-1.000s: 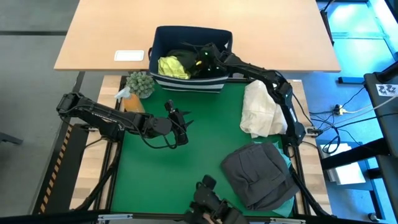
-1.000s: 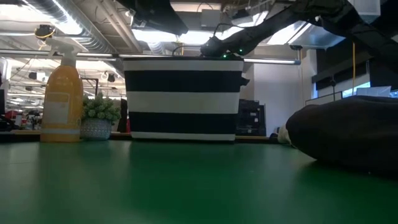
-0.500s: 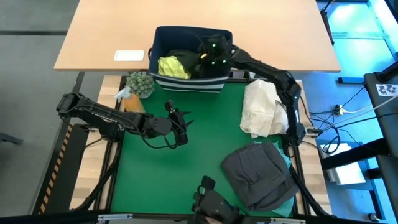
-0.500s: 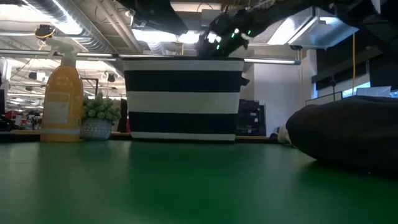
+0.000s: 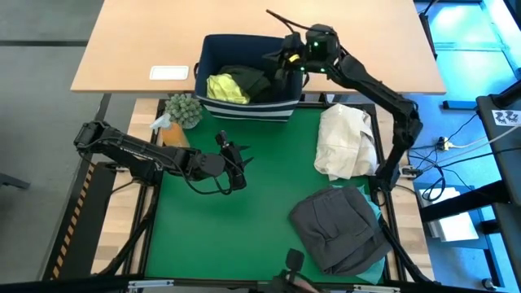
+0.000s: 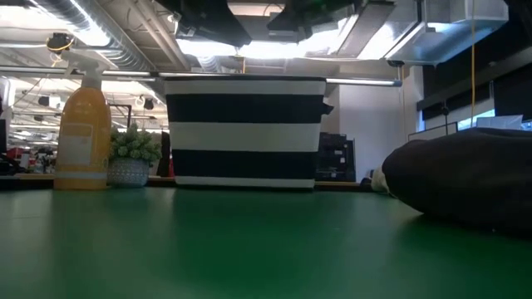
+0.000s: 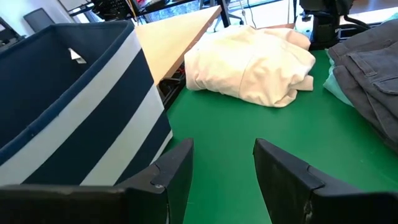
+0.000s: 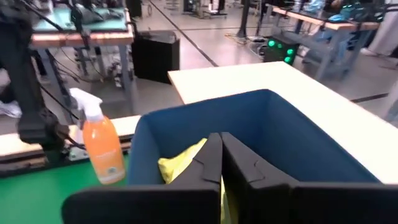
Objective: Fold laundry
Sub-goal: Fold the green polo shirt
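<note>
We see the yellow-green shirt (image 5: 226, 87) crumpled in the striped bin (image 5: 210, 50), with no clear long axis, beside a dark garment (image 5: 255, 80). The right gripper (image 5: 286, 54), fingers pressed together and empty, hangs above the bin, the shirt below and beyond it. The grey garment (image 5: 338, 228) lies folded, well away from the left gripper (image 5: 236, 155), whose fingers stand apart over the green mat (image 5: 228, 228).

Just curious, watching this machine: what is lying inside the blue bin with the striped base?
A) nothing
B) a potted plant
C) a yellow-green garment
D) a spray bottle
C: the overhead view shows a bright yellow-green garment inside the bin, beside darker cloth.
</note>
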Robot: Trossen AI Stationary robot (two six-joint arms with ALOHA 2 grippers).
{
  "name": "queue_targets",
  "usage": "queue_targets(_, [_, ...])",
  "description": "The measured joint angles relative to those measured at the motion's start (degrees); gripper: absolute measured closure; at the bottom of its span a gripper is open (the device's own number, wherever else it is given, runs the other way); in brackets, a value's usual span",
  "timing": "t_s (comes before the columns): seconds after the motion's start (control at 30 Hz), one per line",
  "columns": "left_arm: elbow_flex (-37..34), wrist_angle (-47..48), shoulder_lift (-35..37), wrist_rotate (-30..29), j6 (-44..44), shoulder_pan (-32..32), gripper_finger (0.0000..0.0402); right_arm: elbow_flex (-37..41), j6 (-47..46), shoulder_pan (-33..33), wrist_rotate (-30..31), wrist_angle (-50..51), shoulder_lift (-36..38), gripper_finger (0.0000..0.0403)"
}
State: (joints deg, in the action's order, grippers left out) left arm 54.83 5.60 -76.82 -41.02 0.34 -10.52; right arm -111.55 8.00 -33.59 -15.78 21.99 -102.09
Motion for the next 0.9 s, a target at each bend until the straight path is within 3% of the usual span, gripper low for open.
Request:
queue_targets(0.23, [0.0,0.0,0.0,0.0,-0.1,0.0,0.0239,0.0,0.0,0.9,5.8,1.5,-3.3,0.0381])
queue_targets(0.33, [0.0,0.0,0.0,0.1,-0.1,0.0,0.0239,0.1,0.0,0.9,5.5,1.9,-6.2,0.0358])
queue_targets(0.7, [0.0,0.0,0.0,0.1,0.3,0.0,0.0239,0.1,-2.0,-1.2,8.1,-4.5,-17.4,0.0214])
queue_targets(0.9, [0.0,0.0,0.0,0.2,0.4,0.0,0.0239,0.1,-3.6,-2.6,7.2,-1.1,-22.9,0.0158])
